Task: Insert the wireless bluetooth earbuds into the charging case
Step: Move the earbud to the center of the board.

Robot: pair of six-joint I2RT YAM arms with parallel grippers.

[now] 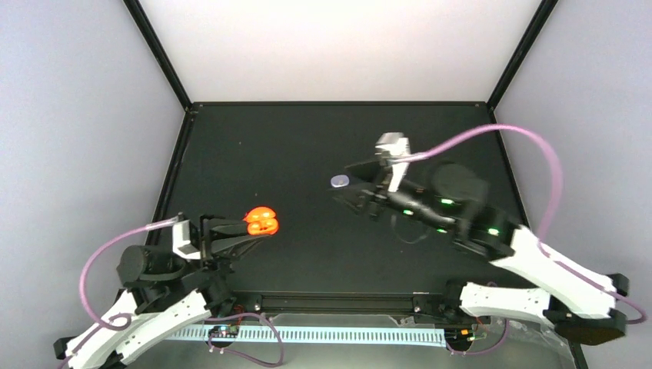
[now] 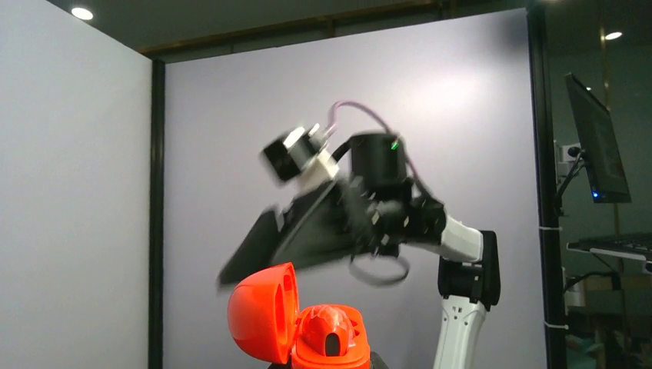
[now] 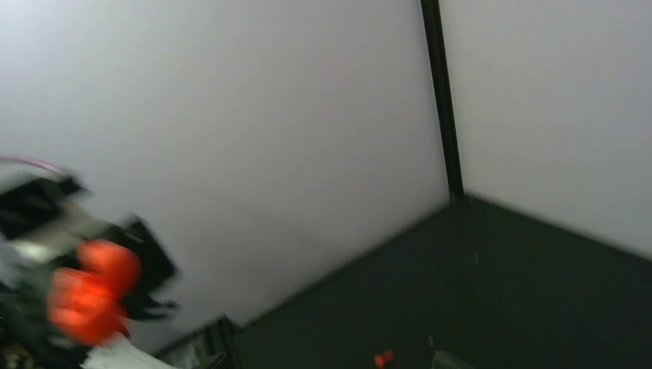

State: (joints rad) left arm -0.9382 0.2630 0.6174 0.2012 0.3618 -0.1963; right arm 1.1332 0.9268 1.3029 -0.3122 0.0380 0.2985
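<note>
Jaws of the right gripper (image 1: 340, 184) stand wide apart, the lavender case (image 1: 339, 181) between their tips, contact unclear; left gripper (image 1: 247, 225) is clamped on an open red shell (image 1: 262, 221)

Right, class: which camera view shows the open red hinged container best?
The left wrist view: the red hinged container is close and sharp, its lid swung open. The top view shows only a small glowing orange blob; the right wrist view, a red blur.
</note>
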